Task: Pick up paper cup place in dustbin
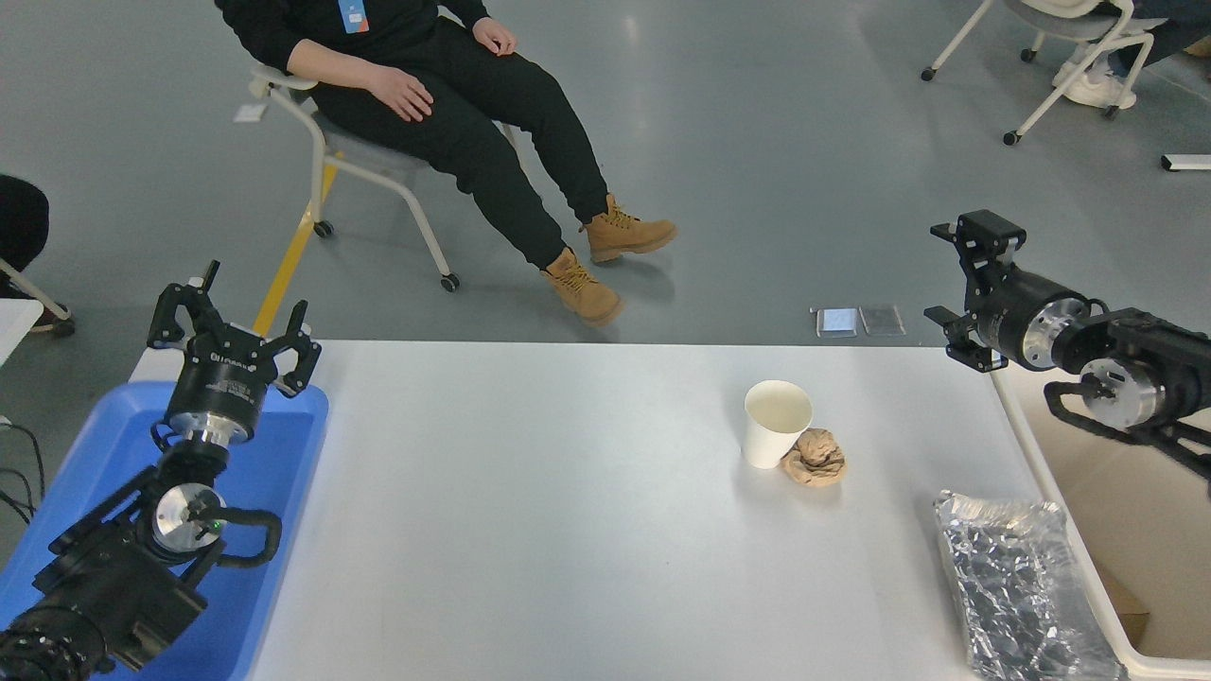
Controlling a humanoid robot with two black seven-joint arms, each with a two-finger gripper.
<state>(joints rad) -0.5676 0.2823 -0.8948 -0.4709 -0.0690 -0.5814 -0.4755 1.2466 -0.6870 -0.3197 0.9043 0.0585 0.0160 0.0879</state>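
Right gripper: jaws spread apart and empty, pointing toward the picture's left, held above the worktop's far right corner. Its arm came in level from the right edge, wrist turned sideways, passing over the dustbin.

Paper cup: stood upright on the worktop, long axis vertical, mouth up and cream inside showing. It lay well apart from the right gripper's jaws, nearer the camera and to their left. Nothing gripped it.

Brown paper wad: crumpled, touching the cup's base on the side toward the right gripper.

Foil tray: crinkled silver, lying on the worktop's near right part, just beside the dustbin's rim, below the right arm.

Left gripper: jaws open and empty, pointing away from the camera, parked above the far end of the blue tray at lower left, far from the cup.

Person: seated on a chair beyond the worktop.
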